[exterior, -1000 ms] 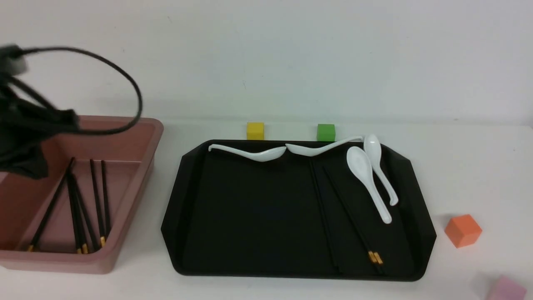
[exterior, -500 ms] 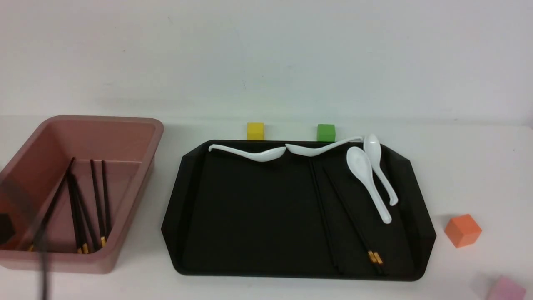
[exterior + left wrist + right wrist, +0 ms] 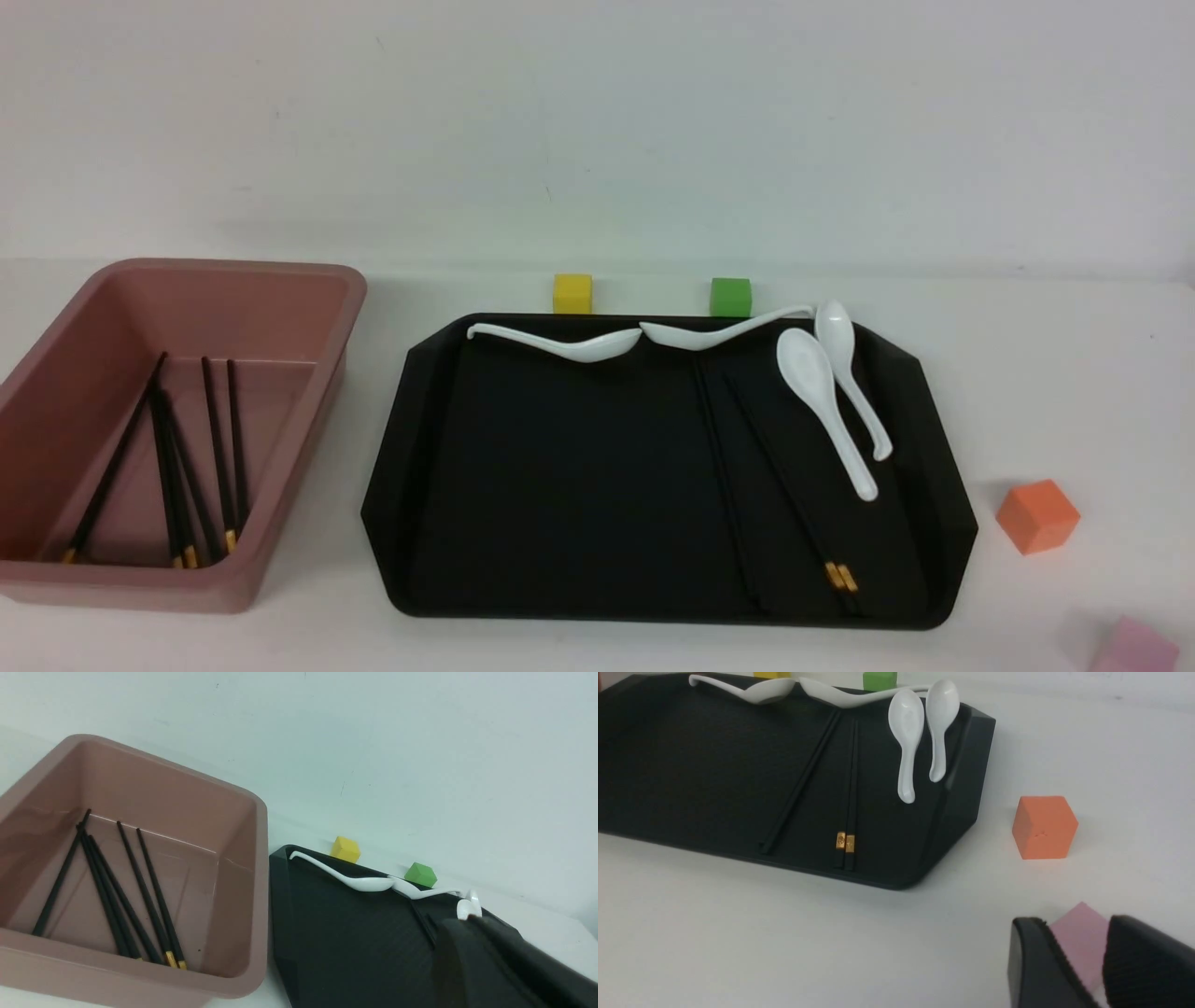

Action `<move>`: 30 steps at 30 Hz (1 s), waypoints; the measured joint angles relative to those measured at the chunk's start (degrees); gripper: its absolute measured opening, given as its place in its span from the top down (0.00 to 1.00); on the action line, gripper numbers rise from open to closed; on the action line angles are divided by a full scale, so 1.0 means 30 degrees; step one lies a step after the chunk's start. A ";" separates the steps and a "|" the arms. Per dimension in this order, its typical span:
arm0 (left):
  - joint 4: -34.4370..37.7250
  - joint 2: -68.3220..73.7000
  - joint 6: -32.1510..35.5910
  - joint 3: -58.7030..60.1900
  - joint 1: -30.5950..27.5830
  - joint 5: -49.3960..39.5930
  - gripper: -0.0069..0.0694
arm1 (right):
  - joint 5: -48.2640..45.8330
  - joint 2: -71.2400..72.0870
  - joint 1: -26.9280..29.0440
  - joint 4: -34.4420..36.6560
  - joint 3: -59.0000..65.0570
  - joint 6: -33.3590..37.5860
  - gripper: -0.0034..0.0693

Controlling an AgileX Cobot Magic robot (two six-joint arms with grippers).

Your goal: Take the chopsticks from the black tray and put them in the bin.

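Observation:
The black tray (image 3: 560,485) lies at the centre of the front view. Three chopsticks lie in its right half: a pair (image 3: 789,490) with gold bands side by side and a single one (image 3: 724,476). They also show in the right wrist view (image 3: 850,788). The dusty-pink bin (image 3: 233,268) stands to the tray's left with several chopsticks (image 3: 215,448) in it, as the left wrist view (image 3: 140,891) also shows. Neither arm shows in the front view. My left gripper (image 3: 460,921) is shut and empty, back from the bin. My right gripper (image 3: 1078,926) is open and empty, near the table's front right.
Several white spoons (image 3: 822,401) lie along the tray's far edge and right side, close to the chopsticks. A yellow cube (image 3: 572,292) and a green cube (image 3: 730,296) stand behind the tray. An orange cube (image 3: 1036,516) and a pink cube (image 3: 1134,646) lie at its right.
My left arm was over the bin a second ago; it has drawn back towards me and left the front view. The chopsticks in the bin and the tray have not moved.

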State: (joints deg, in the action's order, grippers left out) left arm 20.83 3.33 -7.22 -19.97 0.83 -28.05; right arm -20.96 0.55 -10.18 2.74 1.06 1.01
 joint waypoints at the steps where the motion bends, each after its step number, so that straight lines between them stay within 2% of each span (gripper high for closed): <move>1: 0.0000 0.0000 0.0000 0.0015 0.0000 0.0000 0.93 | 0.0000 0.0000 0.0000 0.0000 0.0000 0.0000 0.62; 13: -0.1316 -0.0024 0.0000 0.0473 0.0000 0.0170 0.93 | 0.0000 0.0000 0.0000 -0.0001 0.0000 0.0000 0.62; 24: -0.3714 -0.1342 0.0000 0.5999 0.0000 0.1012 0.92 | 0.0000 0.0000 0.0000 -0.0001 0.0000 0.0000 0.62; 30: -0.3872 -0.1342 0.0000 0.7195 0.0000 0.1582 0.91 | 0.0000 0.0000 0.0000 -0.0001 0.0000 0.0000 0.62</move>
State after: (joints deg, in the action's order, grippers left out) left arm 9.21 -0.70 -7.22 1.61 0.83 -23.31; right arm -20.96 0.55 -10.18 2.74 1.06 1.01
